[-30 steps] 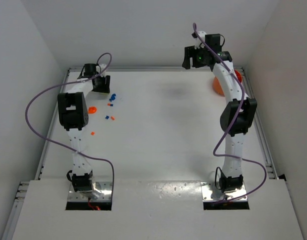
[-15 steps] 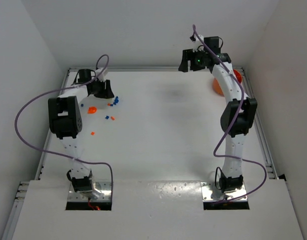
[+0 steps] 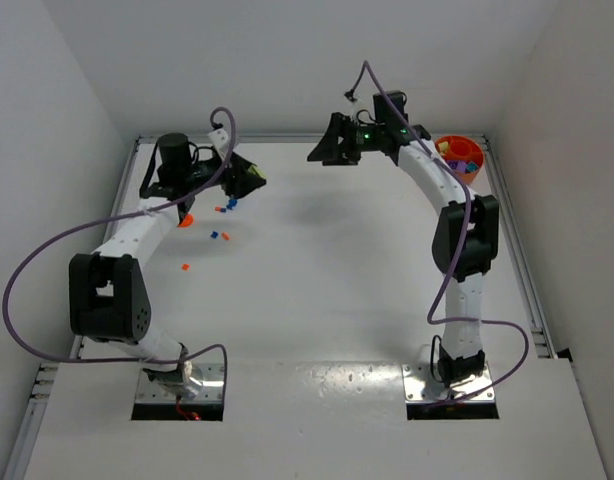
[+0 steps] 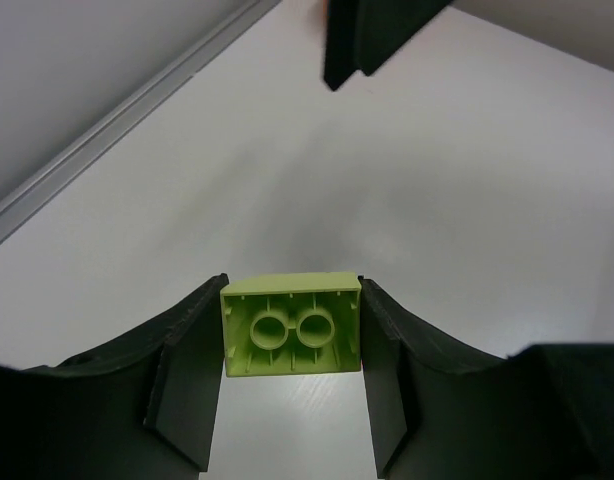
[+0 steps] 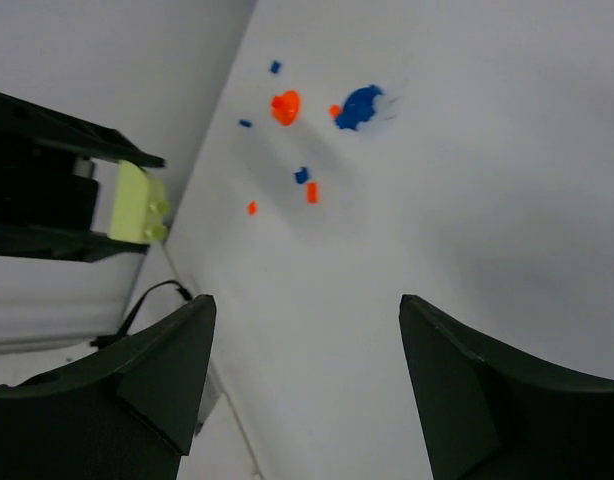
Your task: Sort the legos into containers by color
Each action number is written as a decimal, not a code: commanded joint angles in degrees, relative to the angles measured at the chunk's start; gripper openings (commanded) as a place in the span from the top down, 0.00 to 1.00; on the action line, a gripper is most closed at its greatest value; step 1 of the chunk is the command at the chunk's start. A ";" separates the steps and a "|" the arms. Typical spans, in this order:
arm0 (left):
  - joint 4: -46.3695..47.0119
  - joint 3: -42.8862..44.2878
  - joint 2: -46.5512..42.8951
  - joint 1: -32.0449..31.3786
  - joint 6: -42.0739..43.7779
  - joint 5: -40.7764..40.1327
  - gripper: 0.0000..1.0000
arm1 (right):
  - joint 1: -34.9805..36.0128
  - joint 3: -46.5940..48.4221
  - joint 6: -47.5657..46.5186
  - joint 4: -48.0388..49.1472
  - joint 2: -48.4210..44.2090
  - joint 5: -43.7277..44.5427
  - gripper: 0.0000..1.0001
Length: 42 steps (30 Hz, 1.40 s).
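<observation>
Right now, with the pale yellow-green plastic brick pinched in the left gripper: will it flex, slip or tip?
Probably rigid and light: the pale yellow-green plastic brick shows thin moulded walls and a hollow underside. Its flat sides sit flush against the fingers of the left gripper, so tipping seems unlikely.

One yellow-green lego (image 4: 291,325), clamped in the left end effector (image 3: 247,178). One orange bowl (image 3: 461,160) to the right of the right end effector (image 3: 322,152). Near the left end effector: about three small orange legos (image 5: 312,192) and three small blue legos (image 5: 301,175).
</observation>
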 commanded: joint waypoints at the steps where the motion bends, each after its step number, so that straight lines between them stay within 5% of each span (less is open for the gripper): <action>1: 2.30 -1.72 -3.33 -1.32 4.36 6.33 0.62 | 1.21 1.04 7.48 8.29 -3.51 -8.86 0.25; 14: 4.13 -3.66 -8.00 -6.51 5.95 7.47 0.62 | 4.46 -2.57 17.32 17.61 -2.20 -20.20 0.19; 25: 4.13 -2.61 -8.52 -8.79 5.42 6.86 0.64 | 8.85 -1.42 16.81 18.85 -1.67 -23.63 0.18; 33: 4.13 -2.60 -8.52 -9.32 5.42 5.10 0.65 | 9.91 -2.83 15.75 17.00 -1.67 -22.40 0.23; 42: 4.66 -2.60 -8.52 -9.85 5.42 3.96 0.65 | 11.49 -3.36 13.47 14.45 -1.67 -20.03 0.42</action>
